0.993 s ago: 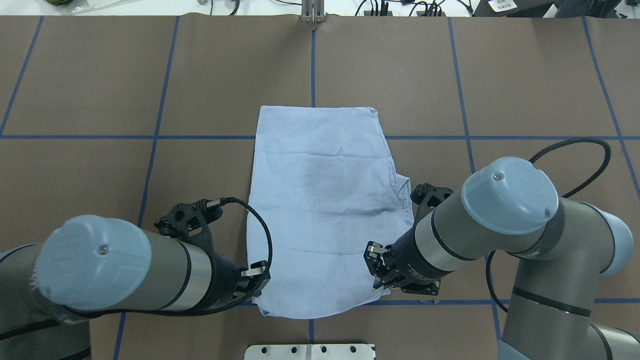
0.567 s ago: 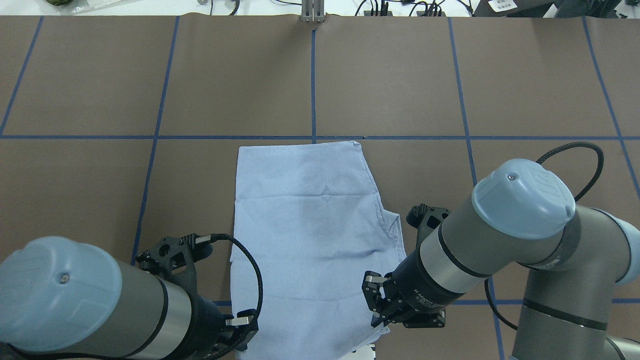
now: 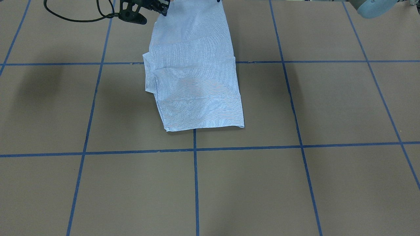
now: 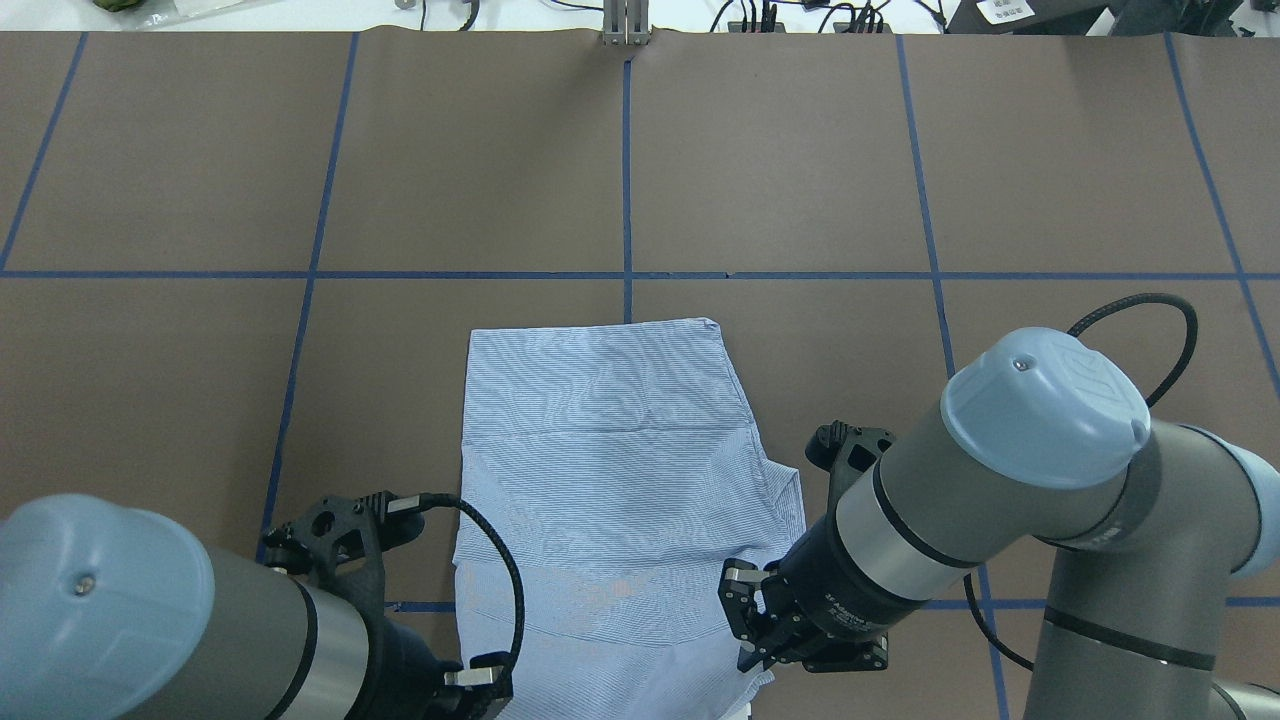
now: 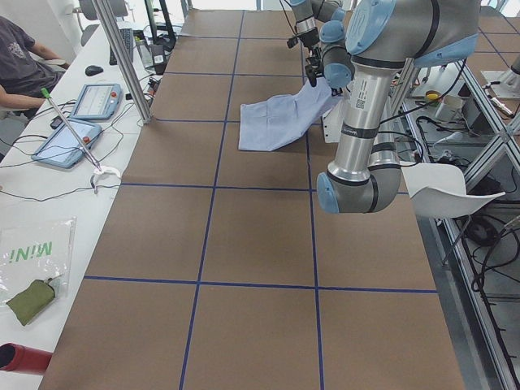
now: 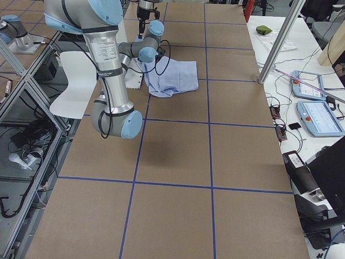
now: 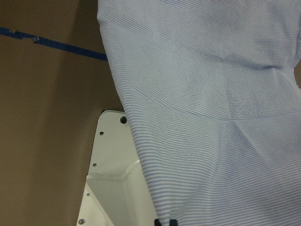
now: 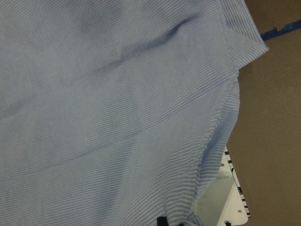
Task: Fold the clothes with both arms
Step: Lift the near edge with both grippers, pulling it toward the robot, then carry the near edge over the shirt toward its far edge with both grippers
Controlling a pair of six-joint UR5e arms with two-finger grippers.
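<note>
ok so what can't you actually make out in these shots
- Overhead view: the left gripper is cut by the bottom edge and covered by its own wrist; the shirt hem runs off there too.
- Overhead view: the right gripper hides its own contact with the cloth.
- Front-facing view: the top edge crops both grippers.
- Wrist views: cloth fills them; only dark slivers of the fingers show.
- Which shirt face is up: only plain stripes show.

Item count:
- Shirt (image 4: 620,480): one.
- Bench (image 4: 800,150): one.
- Arms: two, the left arm (image 4: 150,620) and the right arm (image 4: 1000,470).
- Hands: two, the left hand (image 4: 478,690) and the right hand (image 4: 745,625).
- Tablets: two, the near tablet (image 6: 321,117) and the far tablet (image 6: 309,84).
- Seated person (image 5: 20,57): one.
</note>
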